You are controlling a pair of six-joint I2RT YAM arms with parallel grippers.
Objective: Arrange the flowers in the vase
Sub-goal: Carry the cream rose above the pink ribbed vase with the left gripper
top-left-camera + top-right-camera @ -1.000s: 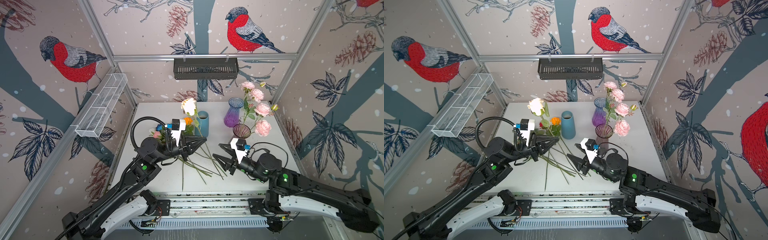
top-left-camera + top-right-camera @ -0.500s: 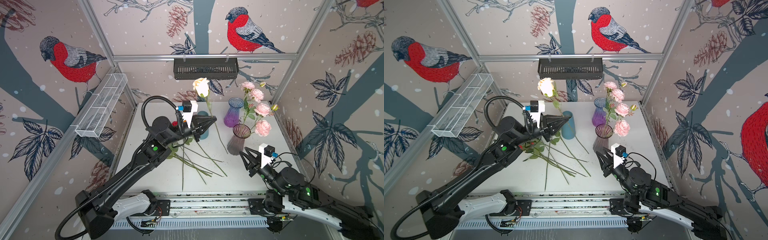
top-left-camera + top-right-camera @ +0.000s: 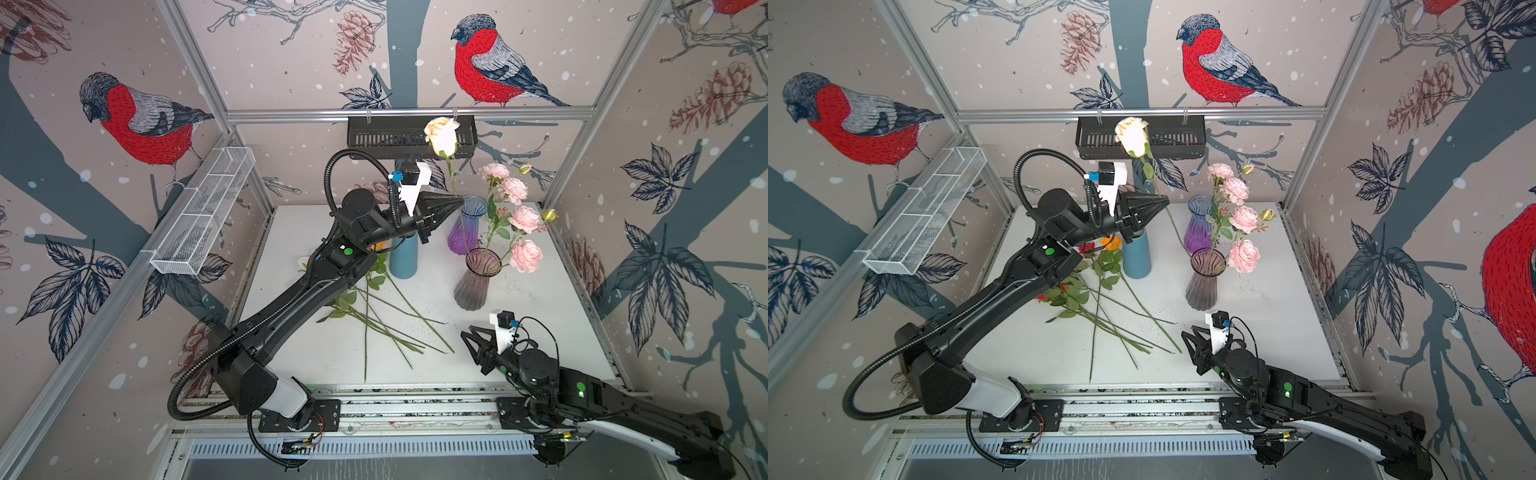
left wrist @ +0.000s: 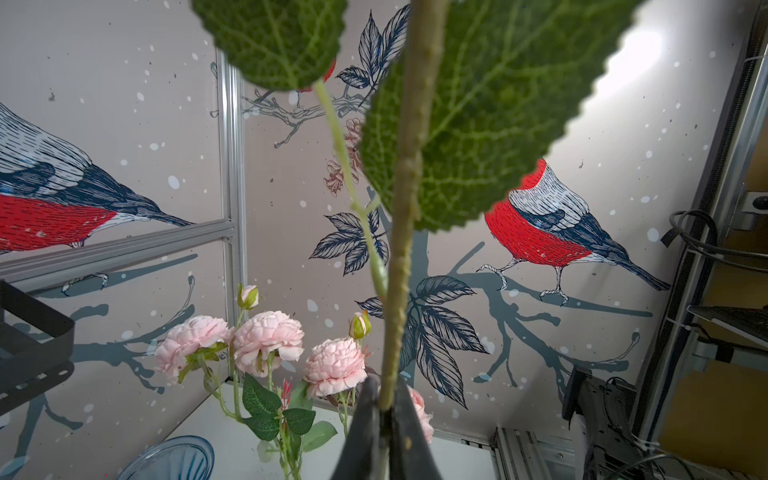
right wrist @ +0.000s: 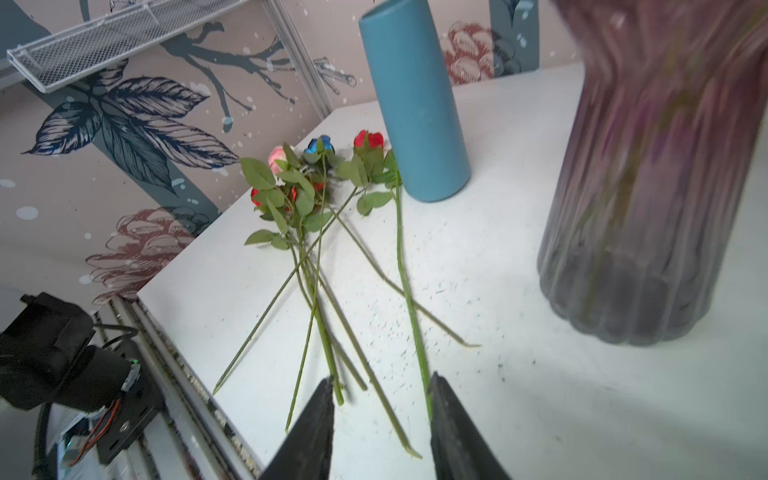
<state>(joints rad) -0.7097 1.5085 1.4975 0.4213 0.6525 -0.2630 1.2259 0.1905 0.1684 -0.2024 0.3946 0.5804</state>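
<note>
Left gripper [image 3: 460, 202]: squeezed tight on the stem [image 4: 399, 291] of the white rose [image 3: 441, 136], held up high.
Stem: hangs down toward the dark vase [image 3: 473, 286].
Right gripper [image 5: 380, 415]: fingers apart, holding nothing, low over the table [image 3: 519, 316].
Other flowers [image 3: 386, 316]: lying on the table beside the blue vase [image 3: 403, 262].
Pink flowers [image 3: 525, 255]: standing in the dark vase.

Lab robot cell, aluminium frame [image 3: 407, 113], bird-print wall panels [image 3: 291, 50], white tabletop [image 3: 548, 324], arm-mount rail [image 3: 415, 409].
</note>
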